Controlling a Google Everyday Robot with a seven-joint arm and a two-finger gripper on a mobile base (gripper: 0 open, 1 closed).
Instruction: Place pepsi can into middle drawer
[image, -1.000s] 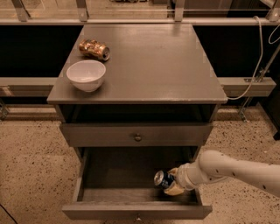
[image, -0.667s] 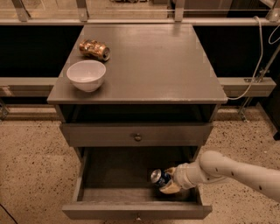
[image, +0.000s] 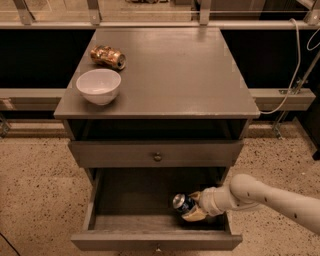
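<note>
The pepsi can (image: 183, 204), blue with a silver end, lies tilted on its side inside the open middle drawer (image: 150, 239), at its right part. My gripper (image: 192, 206) reaches in from the right on a white arm and is opening around the can, with tan fingers (image: 196, 215) above and below it. The can is low over the drawer floor; whether it touches the floor is hidden. The upper grey drawer (image: 156, 153) with a brass knob is closed.
A white bowl (image: 98, 85) and a gold-brown can (image: 107, 55) lying on its side sit on the left of the cabinet top (image: 180, 75). A white cable (image: 290, 75) hangs at the right. Speckled floor surrounds the cabinet.
My gripper has carried the pepsi can a little to the left and deeper into the drawer. Nothing else has moved.
</note>
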